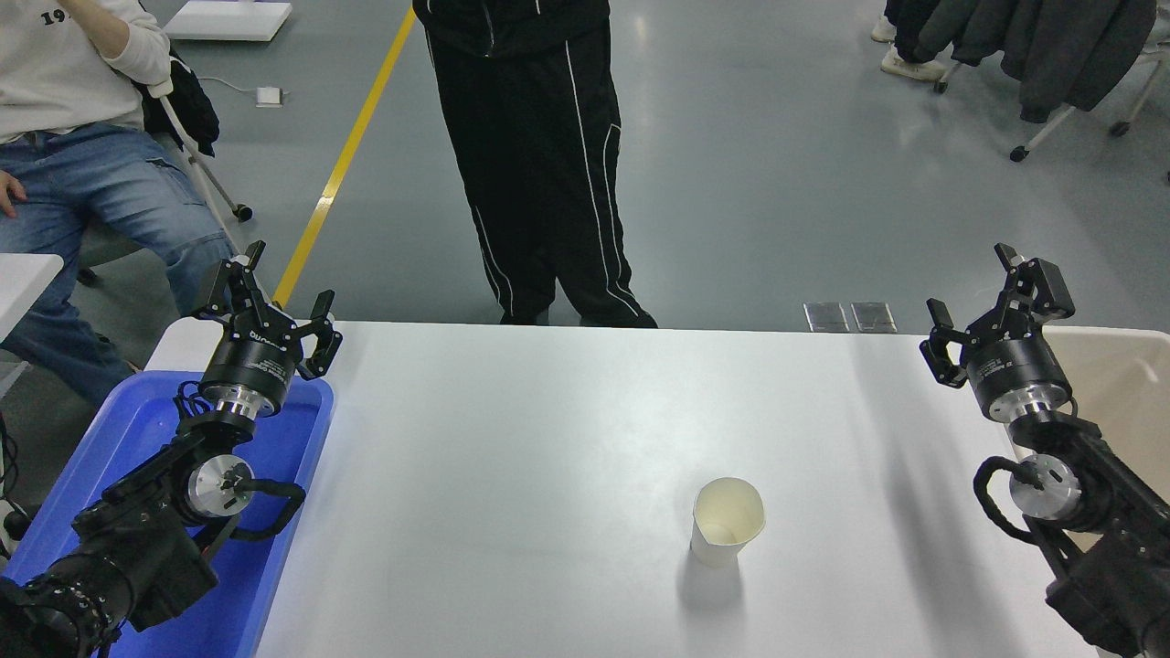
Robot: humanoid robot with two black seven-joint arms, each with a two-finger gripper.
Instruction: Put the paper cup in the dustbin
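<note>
The paper cup (pixel 726 521) stands upright on the white table (pixel 548 439), right of centre and near the front, its cream inside showing. The beige dustbin (pixel 1129 375) sits at the table's right edge, partly hidden behind my right arm. My right gripper (pixel 971 297) is open and empty, held above the table's far right, well behind and to the right of the cup. My left gripper (pixel 277 288) is open and empty, parked over the far end of the blue tray at the left.
A blue plastic tray (pixel 137 429) lies along the table's left edge under my left arm. A person in black trousers (pixel 539 164) stands at the far side, centre. Another person in jeans (pixel 101 210) sits at the far left.
</note>
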